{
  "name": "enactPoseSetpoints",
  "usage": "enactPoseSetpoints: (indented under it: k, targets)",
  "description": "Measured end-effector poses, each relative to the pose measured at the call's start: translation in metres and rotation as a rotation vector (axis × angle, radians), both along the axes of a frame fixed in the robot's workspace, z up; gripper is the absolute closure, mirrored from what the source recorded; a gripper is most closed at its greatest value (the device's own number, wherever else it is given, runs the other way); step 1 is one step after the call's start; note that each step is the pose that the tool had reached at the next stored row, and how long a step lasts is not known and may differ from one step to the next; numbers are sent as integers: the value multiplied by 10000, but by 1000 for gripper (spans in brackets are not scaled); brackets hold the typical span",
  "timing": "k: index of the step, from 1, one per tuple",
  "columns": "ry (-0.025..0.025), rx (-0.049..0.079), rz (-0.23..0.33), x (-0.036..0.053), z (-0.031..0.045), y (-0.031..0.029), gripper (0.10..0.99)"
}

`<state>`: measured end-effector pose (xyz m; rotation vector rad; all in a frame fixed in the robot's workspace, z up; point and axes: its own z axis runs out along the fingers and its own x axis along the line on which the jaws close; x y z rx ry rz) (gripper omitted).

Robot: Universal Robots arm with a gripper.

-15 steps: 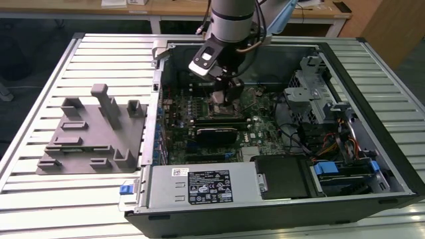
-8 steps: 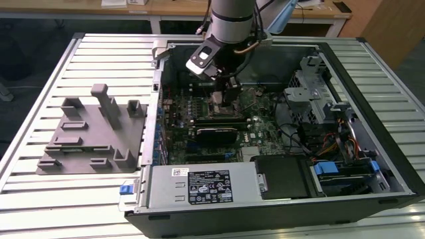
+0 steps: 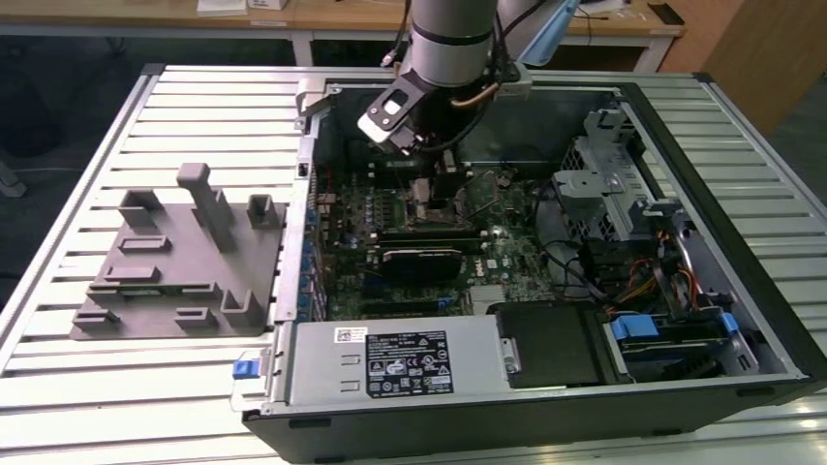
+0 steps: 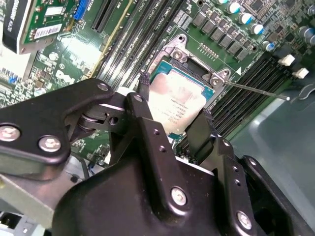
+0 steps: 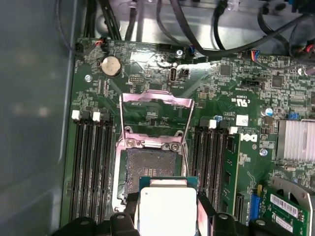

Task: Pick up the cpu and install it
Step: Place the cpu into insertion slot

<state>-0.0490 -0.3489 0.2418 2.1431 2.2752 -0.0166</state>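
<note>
The cpu (image 5: 167, 209), a thin square chip with a silvery-white top, sits between my gripper's (image 5: 167, 217) two black fingers (image 5: 204, 210), which are shut on its edges. In the first wrist view it hangs just over the near edge of the dark socket (image 5: 149, 169), whose metal frame (image 5: 156, 114) is flipped up and open. The second wrist view shows the cpu (image 4: 175, 104) held by the gripper (image 4: 173, 101) over the socket frame (image 4: 191, 55), with the thin wire lever (image 4: 256, 90) sticking out sideways. In the exterior view the gripper (image 3: 440, 191) reaches down into the open computer case.
Memory slots (image 5: 91, 162) flank the socket on both sides. The open case (image 3: 723, 320) holds a power supply (image 3: 387, 363), a drive cage (image 3: 621, 184) and cables. A grey fixture (image 3: 181, 257) stands on the slatted table at the exterior view's left.
</note>
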Motion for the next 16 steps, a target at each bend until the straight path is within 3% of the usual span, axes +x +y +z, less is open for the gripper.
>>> enactPoseSetpoints:
  k: [8,16]
  targets:
    - [-2,9,-78,10,-6,0,541]
    - [-1,8,-139,113,-47,0,541]
